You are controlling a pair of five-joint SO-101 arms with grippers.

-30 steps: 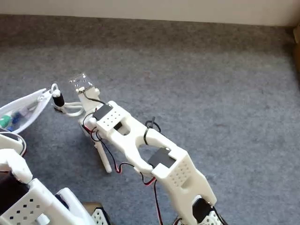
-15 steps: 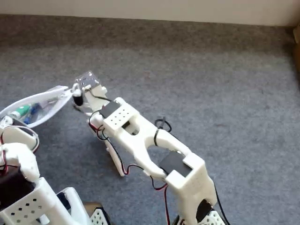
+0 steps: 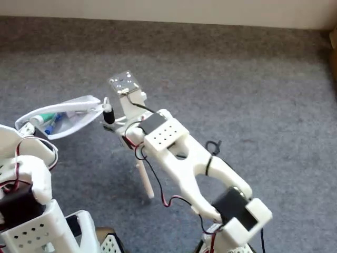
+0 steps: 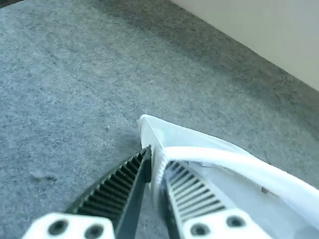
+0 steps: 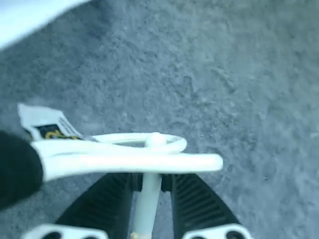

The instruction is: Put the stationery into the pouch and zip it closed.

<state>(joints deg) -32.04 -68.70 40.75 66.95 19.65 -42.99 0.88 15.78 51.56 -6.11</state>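
The pouch (image 3: 79,122), stretched between my grippers, looks light and floppy, so I'd hold only its ends: left gripper (image 4: 157,174) pinched on its end seam, right gripper (image 5: 149,181) clamped on the zip-pull loop (image 5: 189,160).

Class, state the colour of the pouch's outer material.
White; the pouch shows best in the high view.

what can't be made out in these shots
High view: how far the pouch is zipped; its zip is too small.
High view: which stationery lies inside; too small, blurred by the pouch wall.
Left wrist view: the pouch's contents, cut off by the edge beyond the left tool.
Right wrist view: where the white pull in the right tool attaches; blurred, cut off.
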